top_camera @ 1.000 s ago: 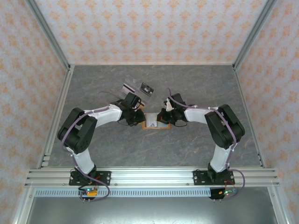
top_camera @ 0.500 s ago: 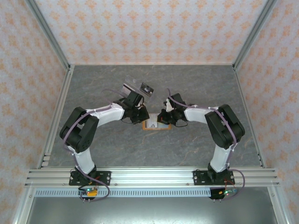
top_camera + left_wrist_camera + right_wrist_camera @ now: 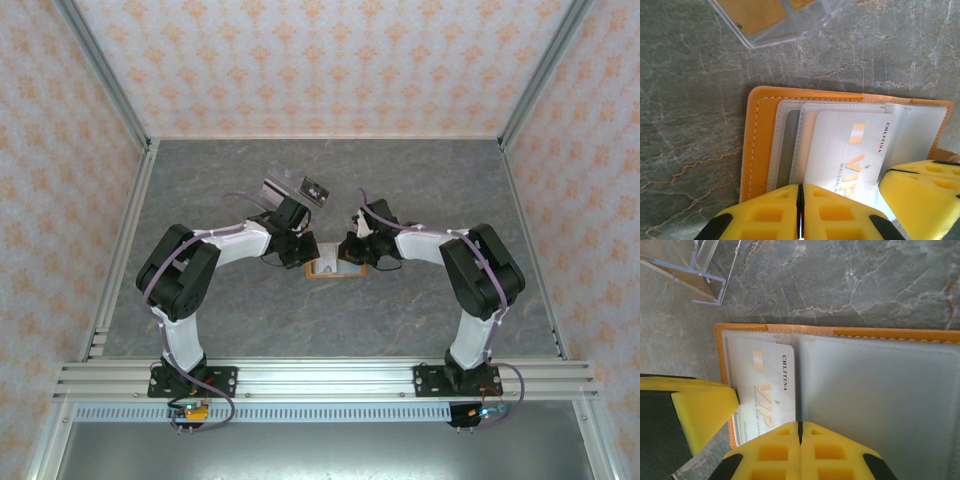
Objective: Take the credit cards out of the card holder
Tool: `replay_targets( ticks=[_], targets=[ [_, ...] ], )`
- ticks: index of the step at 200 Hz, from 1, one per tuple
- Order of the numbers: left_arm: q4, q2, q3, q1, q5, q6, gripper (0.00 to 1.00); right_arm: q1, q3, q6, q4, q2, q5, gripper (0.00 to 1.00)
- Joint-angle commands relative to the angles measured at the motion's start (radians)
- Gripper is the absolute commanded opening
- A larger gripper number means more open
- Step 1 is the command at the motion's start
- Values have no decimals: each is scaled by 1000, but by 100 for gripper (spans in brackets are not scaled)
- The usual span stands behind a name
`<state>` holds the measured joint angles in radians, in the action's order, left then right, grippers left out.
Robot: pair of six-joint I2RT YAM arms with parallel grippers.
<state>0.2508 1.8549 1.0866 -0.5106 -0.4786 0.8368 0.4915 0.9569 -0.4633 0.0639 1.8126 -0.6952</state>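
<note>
1. the card holder (image 3: 751, 145) lies open and flat on the table (image 3: 685, 100), pockets up, between the two grippers. my guess: one arm can pin it while the other works a pocket.
2. the one credit card in sight (image 3: 845, 155) in the holder, pale with "vip" on it, sits in the clear pocket straight ahead of the left gripper (image 3: 800, 200). its near edge runs right at the tips. can't tell how far out of the sleeve it is.
3. left jaws: closed to a hairline seam at the card's near edge. can't tell if the edge is nipped between the pads or the tips just rest there.
4. right gripper (image 3: 800, 432): jaws fully closed, nothing between them. the tips are down on the clear pocket sheet, just beside the card's long edge near the fold. reads as a hold-down so the holder won't slide when the card gets pulled.
5. in the right wrist view the left gripper's finger sits just left of the right jaws, at the holder's short rim and beside the card's other long side.
6. the clear plastic piece (image 3: 690, 270) lies beyond both sets of jaws, apart from the holder.
7. judgement: the card isn't out yet, extraction is only starting.
</note>
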Motion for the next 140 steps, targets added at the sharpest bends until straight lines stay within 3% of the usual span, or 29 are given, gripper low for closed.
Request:
replay_targets(
  ticks=[1,15,28,93,140],
  targets=[
    [54,29,19,-4,44,-15,11,-5,-7,-24,-48,-16,-33,9],
    [53,30,14,-3,43,-13,10,-4,1,-33,-47,-2,-51,21],
    [54,30,12,-4,42,-13,10,-5,10,-33,-40,12,-54,23],
    [51,28,8,-4,38,-10,10,-4,35,-27,-15,49,-72,23],
    [44,27,1,-3,32,-5,10,-5,46,-32,-31,65,-103,16]
  ],
)
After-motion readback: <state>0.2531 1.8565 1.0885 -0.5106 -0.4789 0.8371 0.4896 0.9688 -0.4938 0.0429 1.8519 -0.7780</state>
